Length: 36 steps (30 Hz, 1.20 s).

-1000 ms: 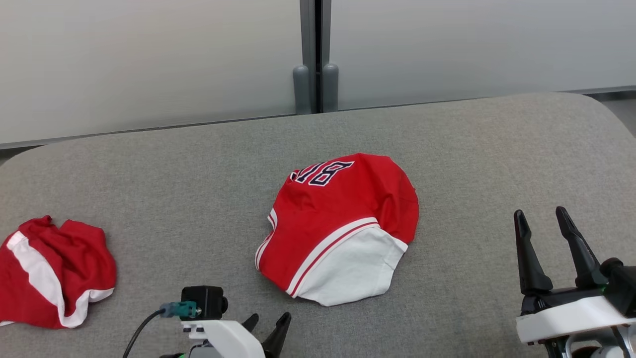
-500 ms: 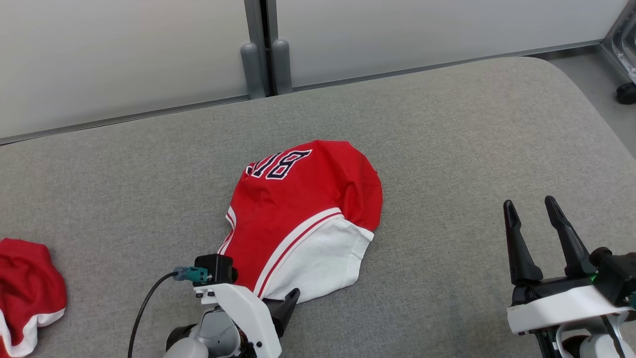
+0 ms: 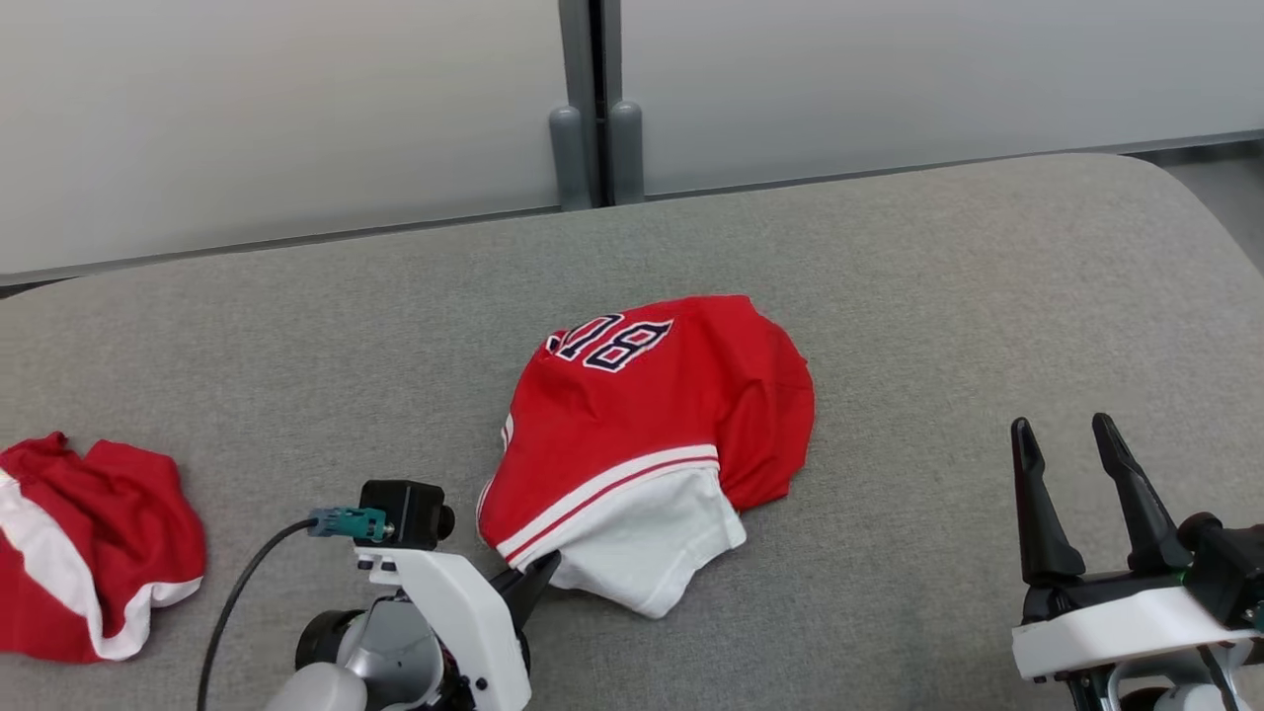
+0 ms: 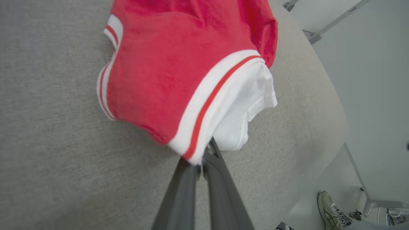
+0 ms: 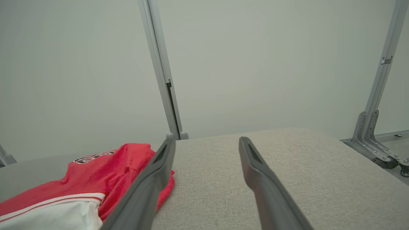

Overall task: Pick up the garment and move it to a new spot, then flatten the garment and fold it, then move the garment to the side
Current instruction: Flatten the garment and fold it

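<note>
Grey woven pad (image 3: 938, 296), fine weave, rounded corners, takes up most of foreground. Pale matte wall panels (image 3: 247, 118) behind, w/ grey post (image 3: 592, 99) at the seam and two rounded caps at its foot.

Jersey (image 3: 642, 415) sits approx. mid-pad, bunched in a domed heap. Red knit body, white band + thin red stripe, plain white lower part. Navy digits w/ white outline on far side, upside down from head cam.

L gripper (image 3: 533, 578) at near-left corner of heap: fingers pinched together on the white hem by the striped band, cloth drawing to a point at the tips. Black cam box (image 3: 400, 513) w/ teal plug + dark cable (image 3: 237, 592) on that wrist.

R gripper (image 3: 1063, 427): long dark tapered fingers spread wide over bare pad, far right, well apart from jersey.

Other: second red/white cloth (image 3: 89, 543), crumpled, at far left of pad, well apart from jersey. Pale shoe (image 4: 329, 207) on floor past pad edge. Metal frame leg (image 5: 377, 140) at right.
</note>
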Available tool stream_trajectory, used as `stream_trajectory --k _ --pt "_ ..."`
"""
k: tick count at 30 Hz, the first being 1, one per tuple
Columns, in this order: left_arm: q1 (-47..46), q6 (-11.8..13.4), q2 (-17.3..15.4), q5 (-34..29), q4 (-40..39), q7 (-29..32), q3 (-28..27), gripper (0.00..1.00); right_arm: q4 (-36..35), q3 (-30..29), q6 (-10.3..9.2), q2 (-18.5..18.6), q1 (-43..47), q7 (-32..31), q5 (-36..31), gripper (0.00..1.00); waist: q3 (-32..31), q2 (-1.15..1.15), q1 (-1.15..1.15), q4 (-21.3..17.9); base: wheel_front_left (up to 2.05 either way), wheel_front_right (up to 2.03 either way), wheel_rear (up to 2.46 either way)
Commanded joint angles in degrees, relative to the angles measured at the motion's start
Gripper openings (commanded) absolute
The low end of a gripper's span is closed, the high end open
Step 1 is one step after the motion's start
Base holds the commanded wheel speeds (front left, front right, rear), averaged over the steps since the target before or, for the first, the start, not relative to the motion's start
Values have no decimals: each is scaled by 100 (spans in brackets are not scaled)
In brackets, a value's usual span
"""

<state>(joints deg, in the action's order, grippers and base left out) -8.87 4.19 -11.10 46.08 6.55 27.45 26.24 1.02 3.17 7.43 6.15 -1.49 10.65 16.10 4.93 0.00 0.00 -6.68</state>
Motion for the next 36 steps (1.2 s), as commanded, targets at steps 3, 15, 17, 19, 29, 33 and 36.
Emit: stream_trajectory --k 3,15,17,19,29,33,36 --pt "243 121 -361 134 -823 322 -128 0 13 -21 11 -14 82 29 -5 100 -173 0 0 311 0 0 0" --pt "1074 674 -1526 830 -2105 1294 -1096 0 -26 -103 11 12 48 12 39 100 -115 0 0 493 0 0 0" --pt "1247 732 -1681 931 -2050 1378 -1276 0 -23 -95 11 21 27 5 45 100 -89 0 0 455 0 0 0" --pt "1326 772 -1785 935 -2005 1388 -1382 0 -25 -98 11 33 20 -2 44 100 -74 0 0 432 0 0 0" --pt "2016 1129 -2297 700 -1251 1177 -1912 0 -97 -152 11 105 -13 -50 42 100 77 0 0 224 0 0 0" --pt "1846 1029 -2070 574 -1087 850 -1787 100 -82 -151 11 100 -3 -89 17 100 32 0 0 260 0 0 0" --pt "1812 1001 -2032 448 -1136 661 -1744 100 -76 -152 11 104 47 -109 -4 100 -52 0 0 330 0 0 0"
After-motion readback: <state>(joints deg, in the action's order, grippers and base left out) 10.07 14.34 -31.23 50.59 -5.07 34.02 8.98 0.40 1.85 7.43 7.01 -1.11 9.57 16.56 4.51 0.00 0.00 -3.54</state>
